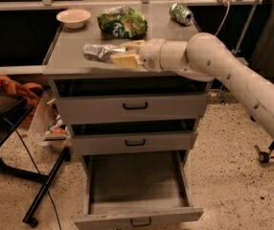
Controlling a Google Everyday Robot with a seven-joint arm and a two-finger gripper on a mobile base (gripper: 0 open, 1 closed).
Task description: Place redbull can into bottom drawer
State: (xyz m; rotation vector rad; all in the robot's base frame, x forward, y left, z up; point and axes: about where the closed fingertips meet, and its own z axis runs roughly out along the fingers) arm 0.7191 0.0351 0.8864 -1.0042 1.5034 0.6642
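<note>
The redbull can [98, 52] is a slim silver can held on its side over the front of the cabinet top [70, 47]. My gripper [125, 54] is shut on the can's right end, its pale fingers [126, 60] above and below it. The arm reaches in from the right. The bottom drawer [136, 186] is pulled open below, its flat grey floor bare, with a small dark loop handle on its low front panel.
A white bowl [73, 17], a green foil snack bag [121, 21] and a stubby green can [181, 13] on its side lie on the cabinet top. The two upper drawers [134, 107] are closed. A black stand [43, 190] and bags are on the floor at left.
</note>
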